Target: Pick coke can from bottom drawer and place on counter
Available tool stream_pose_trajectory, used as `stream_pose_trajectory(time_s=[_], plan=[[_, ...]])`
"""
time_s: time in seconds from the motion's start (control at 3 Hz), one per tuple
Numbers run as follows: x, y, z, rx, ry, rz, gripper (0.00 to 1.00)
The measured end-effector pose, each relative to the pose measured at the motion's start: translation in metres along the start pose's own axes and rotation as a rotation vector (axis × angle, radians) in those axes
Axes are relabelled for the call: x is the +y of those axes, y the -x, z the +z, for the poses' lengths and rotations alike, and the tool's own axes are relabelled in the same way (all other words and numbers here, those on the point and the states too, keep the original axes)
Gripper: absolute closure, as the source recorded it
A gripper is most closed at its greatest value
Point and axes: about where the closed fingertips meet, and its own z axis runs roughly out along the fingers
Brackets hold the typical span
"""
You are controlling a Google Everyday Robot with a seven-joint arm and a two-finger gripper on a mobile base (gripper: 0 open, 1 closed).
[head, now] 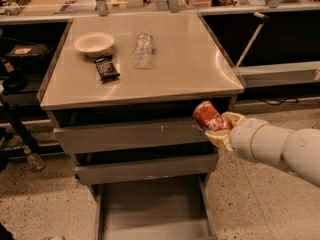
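Fingers clasp coke can just below counter front edge.

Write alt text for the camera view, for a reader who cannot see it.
The gripper holds a red coke can, tilted, just below the front right corner of the counter. The bottom drawer stands open. On the counter sit a bowl, a clear bottle and a dark snack bar.

Beside grey drawers, the yellowish pincer clasps the red, pale-marked coke can below the beige counter, above speckled floor.
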Motion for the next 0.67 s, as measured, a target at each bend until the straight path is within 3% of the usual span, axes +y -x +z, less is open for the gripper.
stream_pose_trajectory(time_s=[0.33,0.67], plan=[[-0.0157,0.0337,-0.0402,-0.050,-0.055,-0.036,1.00],[-0.0158,0.0338,-0.0402,-0.051,-0.055,-0.036,1.00]])
